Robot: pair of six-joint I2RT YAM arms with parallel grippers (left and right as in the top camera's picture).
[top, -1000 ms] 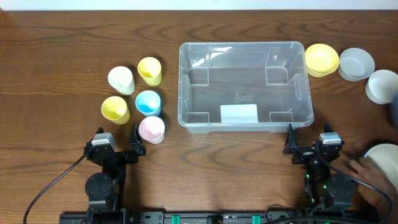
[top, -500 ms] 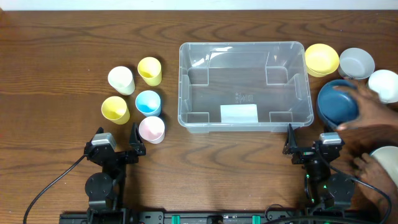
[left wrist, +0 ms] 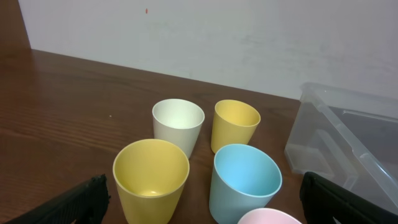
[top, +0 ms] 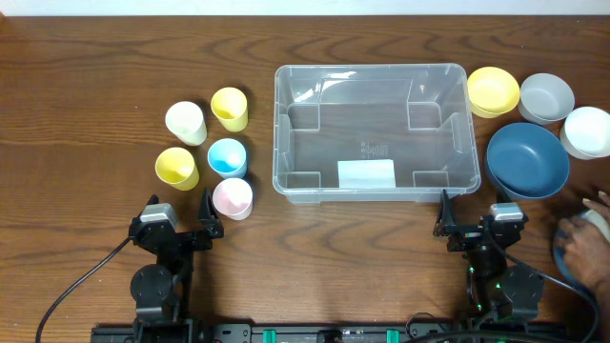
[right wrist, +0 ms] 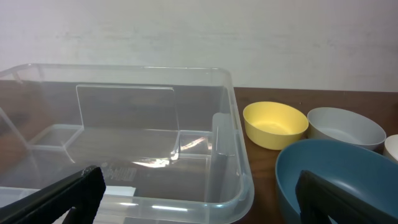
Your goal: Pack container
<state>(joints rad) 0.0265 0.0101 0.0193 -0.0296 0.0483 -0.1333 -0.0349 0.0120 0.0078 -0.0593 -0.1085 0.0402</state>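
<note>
The container [top: 282, 133], a large clear bin with a white label [top: 366, 173] on its base, stands mid-table with nothing in it. It also shows in the right wrist view [right wrist: 233, 155] and the left wrist view [left wrist: 348, 137]. My left gripper [top: 179, 211] is open at the near edge, just left of a pink cup [top: 233, 197]. In the left wrist view the gripper [left wrist: 202, 199] faces a yellow cup [left wrist: 151, 177] and a blue cup [left wrist: 244, 182]. My right gripper [top: 472, 214] is open near the container's front right corner, as its wrist view [right wrist: 199, 193] shows.
Left of the container stand a white cup [top: 185, 122], two yellow cups [top: 230, 108] [top: 176, 167] and a blue cup [top: 228, 156]. To its right are a yellow bowl [top: 493, 90], grey bowl [top: 546, 97], white bowl [top: 587, 131] and dark blue bowl [top: 527, 159]. A person's hand [top: 583, 250] is at the lower right.
A person's hand set the dark blue bowl down right of the container, then drew back to the lower right. Neither arm moved.
</note>
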